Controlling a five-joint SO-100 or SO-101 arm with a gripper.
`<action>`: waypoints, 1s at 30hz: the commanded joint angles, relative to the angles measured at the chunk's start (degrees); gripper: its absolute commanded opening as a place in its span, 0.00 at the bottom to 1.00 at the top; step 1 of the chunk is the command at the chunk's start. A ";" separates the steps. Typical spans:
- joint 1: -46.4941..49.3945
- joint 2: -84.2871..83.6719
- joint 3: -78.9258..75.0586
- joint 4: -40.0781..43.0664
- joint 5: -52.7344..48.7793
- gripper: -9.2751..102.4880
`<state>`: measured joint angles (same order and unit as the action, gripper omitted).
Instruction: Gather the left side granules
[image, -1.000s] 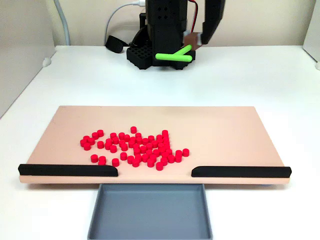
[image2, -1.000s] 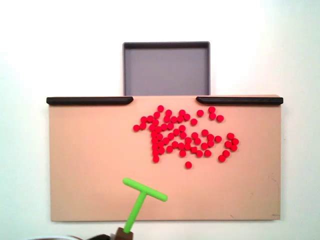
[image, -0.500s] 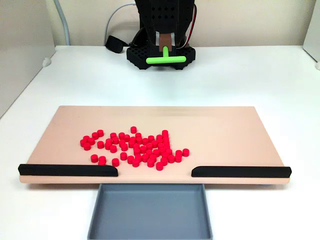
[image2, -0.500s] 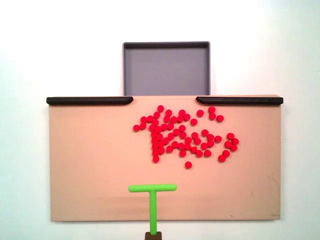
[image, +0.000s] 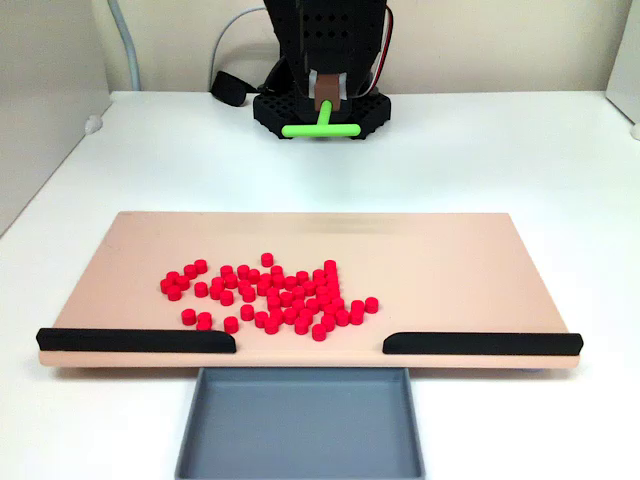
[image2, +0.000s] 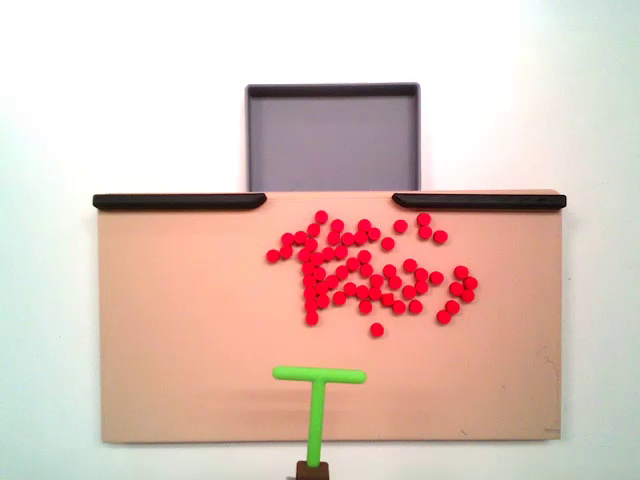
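Peach-toned board (image: 470, 260) is lying flat across the white table (image: 520, 150), the biggest thing out here, and it is serving as the working floor for this sweep. Two black rails (image2: 180, 201) are sitting along the board's tray-side edge, leaving a gap in the middle, and my read is that they are acting as fences to funnel everything toward that gap. The grey tray (image2: 333, 140) is waiting just beyond the gap, butted against the board, so it looks like the catch bin.

The black arm (image: 325, 40) is standing past the board's far edge in the front-facing fixed view. The gripper (image: 325, 95) is clamping the stem of the green stick (image2: 318, 400), holding it with the crossbar leading. In the top-down fixed view the stem is running straight toward the tray, and the crossbar is lying parallel to the rails, broadside on like a rake. It is hanging over bare board, near the edge away from the tray.

The granules (image2: 365, 270) are spreading in one loose red patch on the board, well apart from the crossbar, between it and the rails. The patch is stretching longer along the rails than across, and in the front-facing fixed view (image: 265, 295) it is sitting left of the gap's centre.
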<state>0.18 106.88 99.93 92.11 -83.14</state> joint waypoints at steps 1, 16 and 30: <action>-0.35 -1.05 -1.05 -0.35 0.18 0.08; 2.20 0.09 -1.23 -3.25 -3.34 0.08; 1.41 -0.26 -1.32 -3.34 -6.33 0.08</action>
<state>2.02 105.21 99.93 89.12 -88.95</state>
